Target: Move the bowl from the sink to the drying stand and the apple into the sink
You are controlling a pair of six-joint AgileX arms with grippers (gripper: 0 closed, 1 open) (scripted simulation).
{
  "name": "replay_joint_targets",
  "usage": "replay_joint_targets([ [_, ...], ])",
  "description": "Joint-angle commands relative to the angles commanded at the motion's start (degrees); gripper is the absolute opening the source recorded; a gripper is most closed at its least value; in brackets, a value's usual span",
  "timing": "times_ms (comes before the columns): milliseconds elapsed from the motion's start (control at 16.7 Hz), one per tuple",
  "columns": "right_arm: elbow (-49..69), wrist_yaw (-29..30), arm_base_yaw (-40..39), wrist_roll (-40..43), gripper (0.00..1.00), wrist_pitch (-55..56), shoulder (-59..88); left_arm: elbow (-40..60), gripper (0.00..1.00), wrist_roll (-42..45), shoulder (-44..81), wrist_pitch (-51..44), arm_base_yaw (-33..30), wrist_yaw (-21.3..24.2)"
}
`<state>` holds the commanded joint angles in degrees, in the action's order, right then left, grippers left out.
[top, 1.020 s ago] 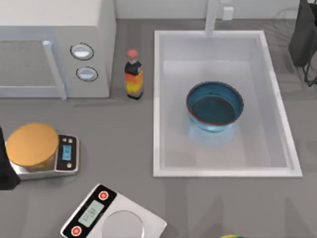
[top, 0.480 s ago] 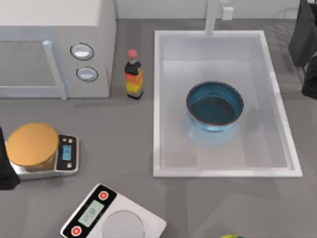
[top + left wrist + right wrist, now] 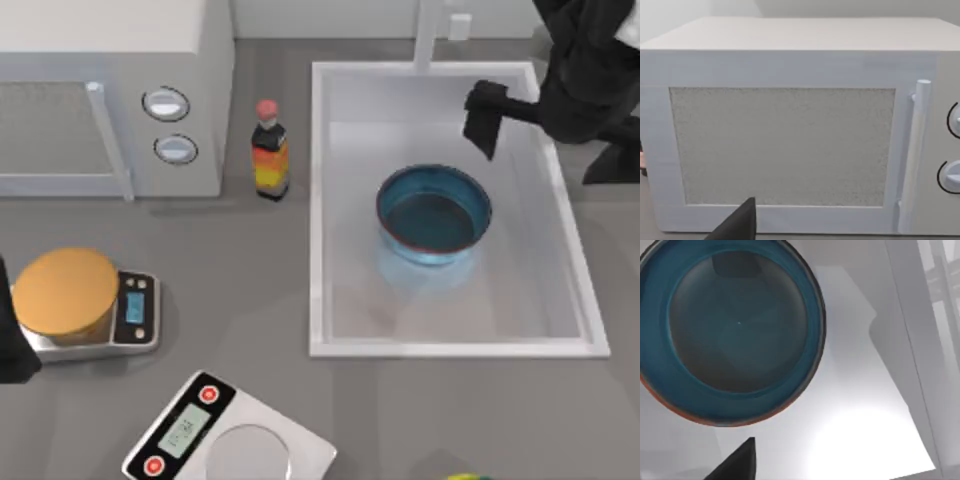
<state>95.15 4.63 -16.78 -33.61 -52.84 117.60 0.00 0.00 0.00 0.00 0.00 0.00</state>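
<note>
Bowl sits upright in sink, right of centre, empty, nothing touching it. Right gripper hovers over sink's back right part, just behind bowl, apart from it; finger spread: cannot tell. Left arm parked at table's left edge, beside scale with orange disc. Microwave faces left wrist camera.

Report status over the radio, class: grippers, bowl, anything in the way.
Right gripper over sink's far right corner, above bowl. Left arm parked at table's left edge. Bowl upright in sink, ungripped. Nothing blocking it.
</note>
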Motion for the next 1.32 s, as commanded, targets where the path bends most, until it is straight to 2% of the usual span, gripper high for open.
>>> replay_joint_targets([
  [360,25.77,0.95,-6.37,-0.42,1.00,-10.45,20.58,0.00,1.00,0.00,0.00,0.00,0.00,0.00],
  [720,43.41,1.59,-11.19,1.73,1.00,-16.52,31.51,0.00,1.00,0.00,0.00,0.00,0.00,0.00],
  [960,49.60,1.81,-12.95,2.69,1.00,-18.79,35.46,0.00,1.00,0.00,0.00,0.00,0.00,0.00],
  [1320,49.92,1.79,-12.81,2.71,1.00,-18.95,35.73,0.00,1.00,0.00,0.00,0.00,0.00,0.00],
])
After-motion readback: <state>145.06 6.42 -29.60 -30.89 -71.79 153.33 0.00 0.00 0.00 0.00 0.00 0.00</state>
